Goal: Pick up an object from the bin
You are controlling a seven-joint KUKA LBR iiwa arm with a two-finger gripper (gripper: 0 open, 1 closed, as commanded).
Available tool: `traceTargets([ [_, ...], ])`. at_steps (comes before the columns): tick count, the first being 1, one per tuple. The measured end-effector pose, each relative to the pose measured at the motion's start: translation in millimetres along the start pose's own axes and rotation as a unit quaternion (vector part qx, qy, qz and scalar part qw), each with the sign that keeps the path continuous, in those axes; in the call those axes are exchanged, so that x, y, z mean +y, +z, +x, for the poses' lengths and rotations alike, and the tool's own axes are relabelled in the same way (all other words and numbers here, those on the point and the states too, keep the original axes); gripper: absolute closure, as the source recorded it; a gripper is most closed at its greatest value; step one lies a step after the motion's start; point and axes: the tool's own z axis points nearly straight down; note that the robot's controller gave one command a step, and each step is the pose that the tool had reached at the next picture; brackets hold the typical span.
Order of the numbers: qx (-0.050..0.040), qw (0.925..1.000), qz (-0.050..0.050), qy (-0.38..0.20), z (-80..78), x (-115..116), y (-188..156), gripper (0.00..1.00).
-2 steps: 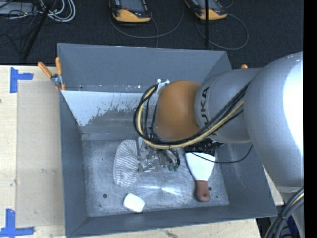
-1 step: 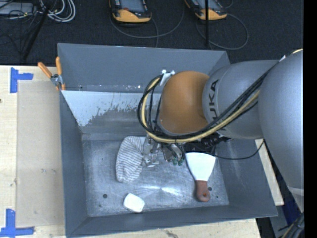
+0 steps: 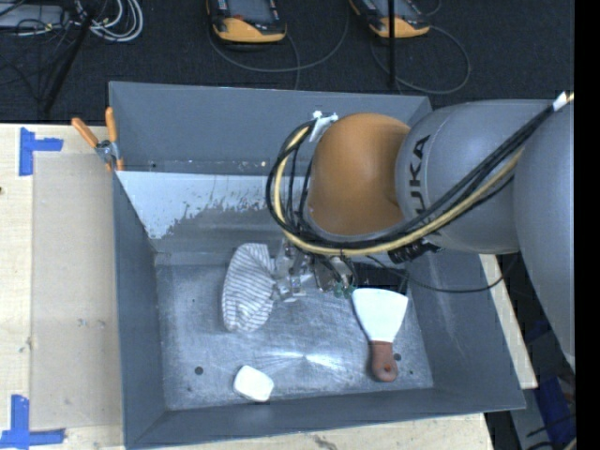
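My gripper [image 3: 286, 284] reaches down under the orange cover to the middle of the bin floor. Its metal fingers sit at the right edge of a grey-and-white striped cloth [image 3: 246, 289], which lies crumpled left of centre. To the right of the gripper lies a white spatula with a brown handle [image 3: 380, 324], blade toward the back. A small white rounded block [image 3: 253, 382] rests near the front wall.
The arm and its cables cover the back right part of the bin. The bin's sloped left wall and front wall are close to the cloth and the white block.
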Motion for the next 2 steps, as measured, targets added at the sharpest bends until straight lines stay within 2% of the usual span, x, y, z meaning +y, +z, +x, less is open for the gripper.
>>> traceTargets([
  [1, 0.0078, 1.0000, 0.001, 0.001, 0.7, -2, -24, 1.00],
  [2, 0.0059, 1.0000, 0.001, 0.002, -0.9, -3, -40, 1.00],
])
